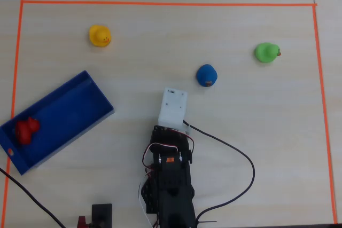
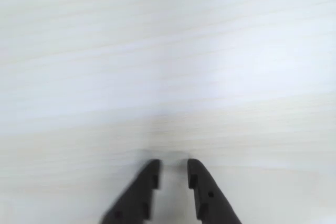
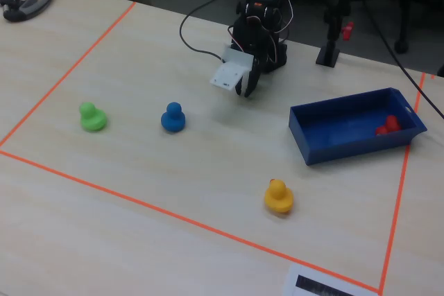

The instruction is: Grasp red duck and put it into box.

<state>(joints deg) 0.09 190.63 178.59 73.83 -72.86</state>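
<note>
The red duck (image 1: 25,130) lies inside the blue box (image 1: 69,110), at the box's lower left end in the overhead view. In the fixed view the red duck (image 3: 387,125) sits at the right end of the box (image 3: 347,145). My gripper (image 3: 244,91) hangs near the arm's base, well apart from the box. In the wrist view the gripper (image 2: 173,166) points down at bare table, its jaws a little apart with nothing between them. In the overhead view the white wrist housing (image 1: 172,108) covers the jaws.
A yellow duck (image 1: 99,36), a blue duck (image 1: 207,75) and a green duck (image 1: 266,52) stand on the table. The blue duck is closest to the gripper. Orange tape (image 1: 160,4) frames the work area. A black cable (image 1: 240,158) loops right of the arm.
</note>
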